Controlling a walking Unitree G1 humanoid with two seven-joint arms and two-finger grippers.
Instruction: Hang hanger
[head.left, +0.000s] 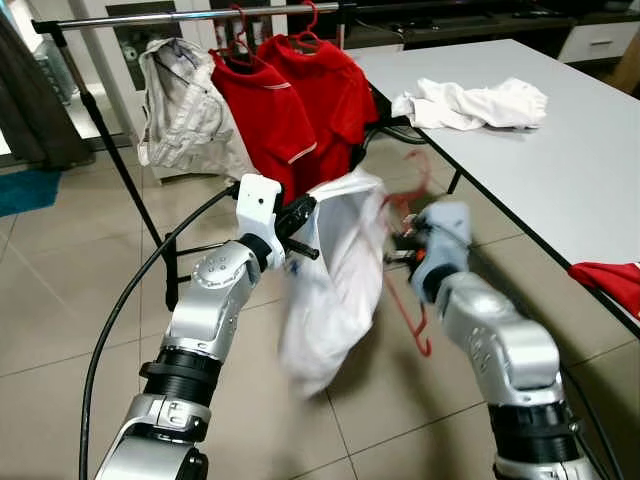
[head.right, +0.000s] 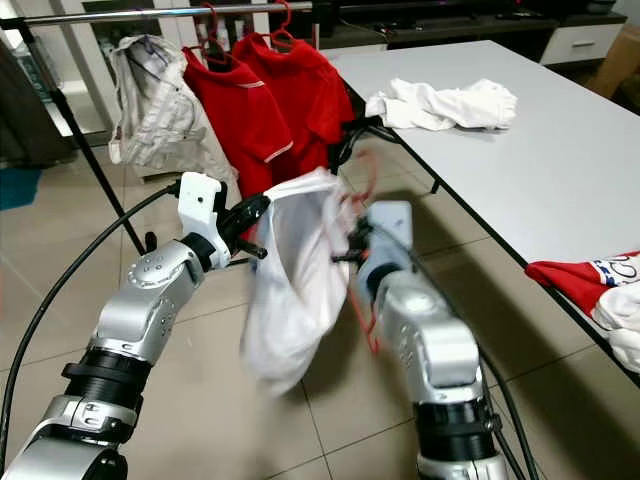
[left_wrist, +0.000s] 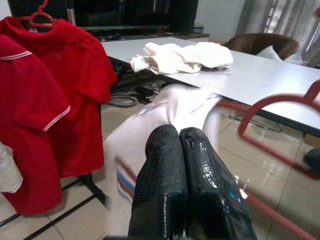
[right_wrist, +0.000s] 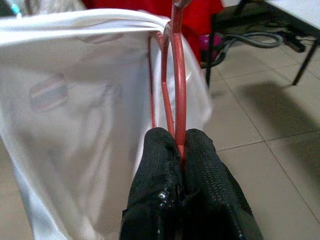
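Observation:
A white shirt (head.left: 335, 290) hangs in the air between my two arms, blurred by motion. My left gripper (head.left: 300, 215) is shut on its upper edge; in the left wrist view the fingers (left_wrist: 165, 185) are pressed together with the shirt (left_wrist: 185, 107) just beyond them. My right gripper (head.left: 402, 248) is shut on a red hanger (head.left: 412, 310), whose wire (right_wrist: 178, 95) runs up from between the fingers into the shirt's opening (right_wrist: 75, 100). The clothes rail (head.left: 150, 18) crosses behind, above both grippers.
Two red shirts (head.left: 270, 115) on red hangers and a beige garment (head.left: 185, 105) hang on the rail. A grey table (head.left: 560, 170) at the right holds a white cloth (head.left: 470, 103); a red cloth (head.left: 610, 278) lies at its edge. The rack's black legs (head.left: 130, 190) stand on the tiled floor.

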